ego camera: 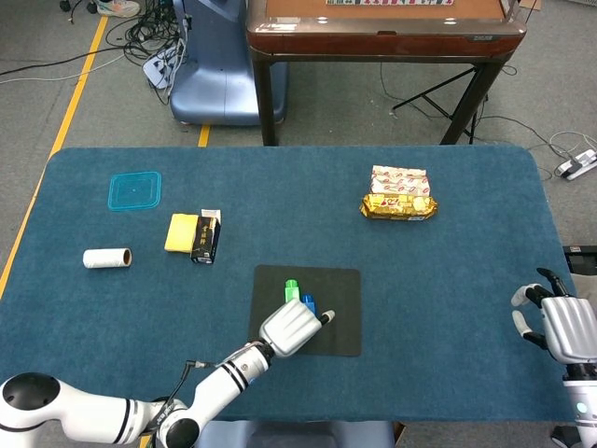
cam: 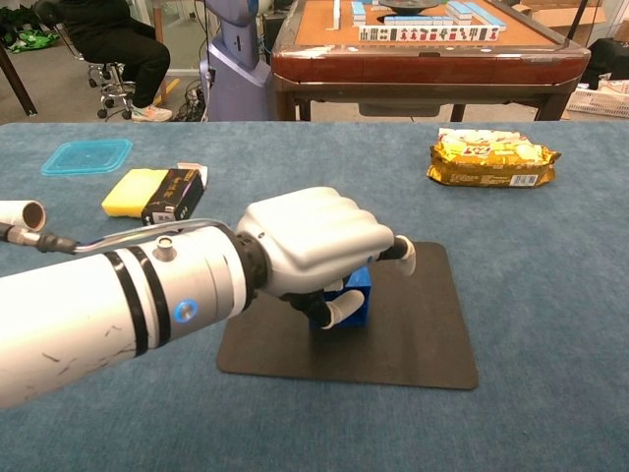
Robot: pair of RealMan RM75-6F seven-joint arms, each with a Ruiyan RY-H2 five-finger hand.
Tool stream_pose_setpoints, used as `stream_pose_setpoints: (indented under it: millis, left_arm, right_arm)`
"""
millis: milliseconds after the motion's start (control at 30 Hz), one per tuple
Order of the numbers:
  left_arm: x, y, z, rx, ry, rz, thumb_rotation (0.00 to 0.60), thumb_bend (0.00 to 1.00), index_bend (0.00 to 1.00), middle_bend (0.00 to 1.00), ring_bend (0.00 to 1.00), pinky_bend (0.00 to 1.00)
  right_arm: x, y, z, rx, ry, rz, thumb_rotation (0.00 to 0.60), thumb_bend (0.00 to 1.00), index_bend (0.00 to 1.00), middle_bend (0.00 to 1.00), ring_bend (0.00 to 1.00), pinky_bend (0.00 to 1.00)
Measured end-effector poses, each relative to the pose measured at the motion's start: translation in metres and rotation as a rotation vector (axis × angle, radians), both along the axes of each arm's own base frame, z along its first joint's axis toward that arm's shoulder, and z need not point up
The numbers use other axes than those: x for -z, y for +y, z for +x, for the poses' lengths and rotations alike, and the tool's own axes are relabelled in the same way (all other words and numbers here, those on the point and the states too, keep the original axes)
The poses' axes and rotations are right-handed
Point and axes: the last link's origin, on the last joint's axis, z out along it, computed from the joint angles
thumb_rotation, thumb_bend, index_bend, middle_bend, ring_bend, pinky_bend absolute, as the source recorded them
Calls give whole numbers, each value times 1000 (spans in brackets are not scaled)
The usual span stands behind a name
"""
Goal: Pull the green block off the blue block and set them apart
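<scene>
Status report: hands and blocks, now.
Left hand closed over blue block on black mat. Green block still attached. Right hand open, idle. Nothing obstructing.

- The mat [ego camera: 340, 322] lies at the table's [ego camera: 448, 280] near middle.
- The stacked blocks [ego camera: 300, 299] stand on the mat, near its middle.
- The left hand [ego camera: 291, 328] covers the blocks from 6 o'clock.
- The snack packs [ego camera: 399, 194] lie toward 1 o'clock.
- The lid [ego camera: 134, 190], sponge [ego camera: 182, 232], box [ego camera: 206, 240] and roll [ego camera: 106, 259] lie toward 10 o'clock.

Even, bright, diffuse light in both views, soft faint shadows only. Mild glare on the snack bag [cam: 493, 160]. Left hand [cam: 313, 246] fills the chest view close up, slightly soft; head view sharp.
</scene>
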Motion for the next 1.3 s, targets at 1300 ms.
stream_pose_setpoints:
  millis: [1300]
  left_arm:
    - [-17, -15, -49, 12, 196, 107, 600, 543, 284, 1000, 1000, 1000]
  right_arm:
    - [10, -4, -5, 6, -21, 21, 600, 350, 541, 509, 567, 623]
